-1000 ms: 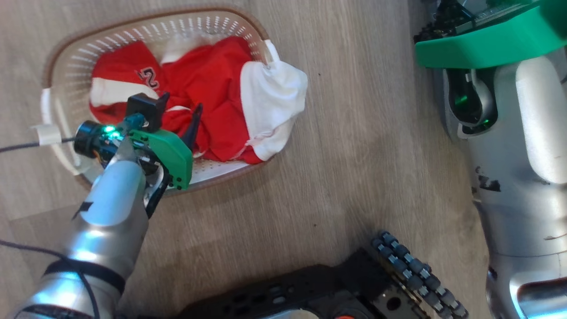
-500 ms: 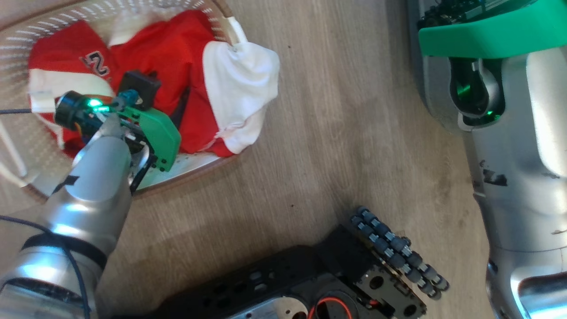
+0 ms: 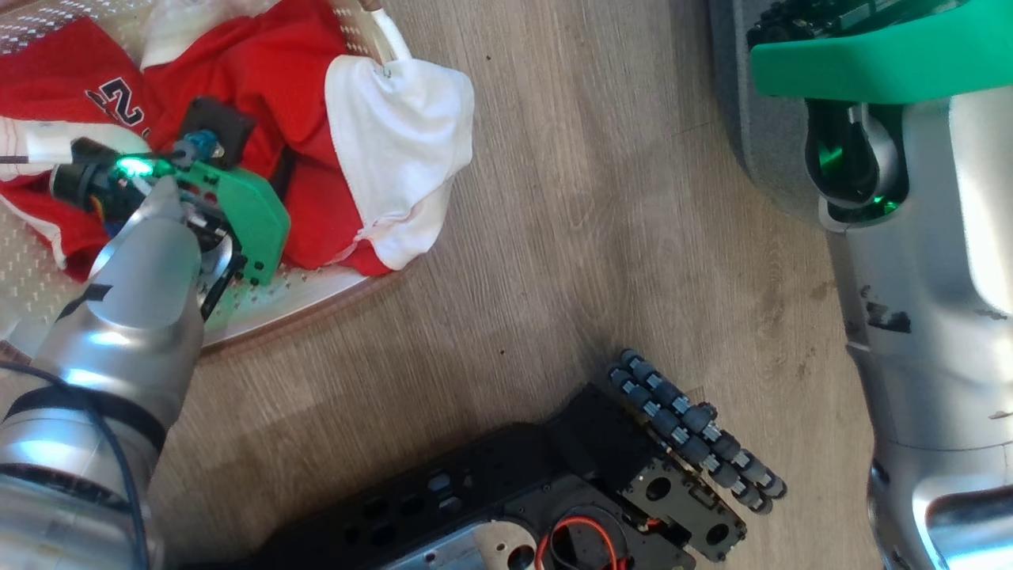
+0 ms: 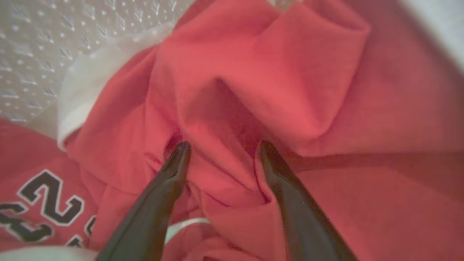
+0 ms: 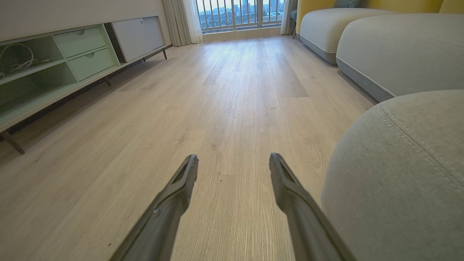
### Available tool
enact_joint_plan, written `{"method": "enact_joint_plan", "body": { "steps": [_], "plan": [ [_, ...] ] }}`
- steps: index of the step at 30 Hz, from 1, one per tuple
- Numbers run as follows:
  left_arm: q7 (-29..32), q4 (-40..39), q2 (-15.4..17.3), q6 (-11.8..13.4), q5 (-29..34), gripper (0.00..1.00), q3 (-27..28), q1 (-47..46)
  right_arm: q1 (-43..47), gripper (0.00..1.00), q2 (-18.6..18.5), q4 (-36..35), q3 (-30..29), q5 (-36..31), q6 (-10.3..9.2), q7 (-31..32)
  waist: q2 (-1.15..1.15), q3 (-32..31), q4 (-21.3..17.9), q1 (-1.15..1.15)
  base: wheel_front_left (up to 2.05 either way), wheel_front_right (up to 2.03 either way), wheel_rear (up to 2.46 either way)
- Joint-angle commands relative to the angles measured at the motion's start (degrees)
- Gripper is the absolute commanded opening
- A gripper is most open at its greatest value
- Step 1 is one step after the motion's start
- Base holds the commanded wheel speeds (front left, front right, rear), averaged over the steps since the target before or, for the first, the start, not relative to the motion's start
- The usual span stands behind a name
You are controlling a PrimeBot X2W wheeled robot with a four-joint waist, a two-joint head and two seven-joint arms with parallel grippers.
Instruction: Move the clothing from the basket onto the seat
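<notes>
My left claw (image 4: 221, 146) is spread, tips sunk into the clothing (image 4: 253, 72) in the basket (image 3: 316, 283). A red fold runs lengthwise between them, dead ahead. Right claw (image 5: 233, 159) also spread, beside the seat (image 5: 398, 174), so left is nearer.

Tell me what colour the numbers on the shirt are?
The numerals are black, edged white; the left wrist view shows them best.

silver forearms (image 3: 142, 285) | green wrist covers (image 3: 249, 214) | black wheeled base (image 3: 554, 483) | dark tool fingers (image 4: 159, 203)
</notes>
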Motion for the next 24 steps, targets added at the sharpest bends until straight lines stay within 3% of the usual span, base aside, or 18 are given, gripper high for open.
{"method": "enact_joint_plan", "body": {
  "steps": [1,11,12,13,14,24],
  "plan": [
    [-0.7,0.9,-0.1,-0.1,0.2,1.00,0.0,0.5,2.0,1.00,0.7,-2.3,-0.1,-0.1,-0.01,-0.4,0.00,0.1,0.1,0.00,0.00,0.00,0.00],
    [-0.7,4.9,-1.9,0.0,-0.3,0.99,-1.1,-0.5,2.8,1.00,0.7,-1.8,-0.6,-0.7,-0.01,-0.4,0.00,0.4,0.7,0.00,0.00,0.00,0.00],
    [-0.5,5.1,-2.3,0.0,-0.6,0.47,-1.5,-0.3,2.8,1.00,0.7,-1.8,-0.6,-0.7,-0.01,-0.4,0.00,0.3,0.6,0.00,0.00,0.00,0.00],
    [-0.4,5.2,-2.7,0.0,-1.0,0.07,-1.9,-0.2,2.7,1.00,0.7,-1.8,-0.7,-0.7,-0.01,-0.4,0.00,0.2,0.6,0.00,0.00,0.00,0.00],
    [-0.3,5.3,-2.8,0.0,-1.3,0.00,-2.3,-0.2,2.6,1.00,0.7,-1.7,-0.9,-0.7,-0.01,-0.4,0.00,0.1,0.7,0.00,0.00,0.00,0.00],
    [-0.7,2.8,-2.7,0.0,-7.0,0.00,-1.7,1.4,0.9,1.00,0.7,0.1,-1.2,-1.2,-0.01,-0.4,0.00,-3.0,1.1,0.00,0.00,0.00,0.00]
  ]
}}
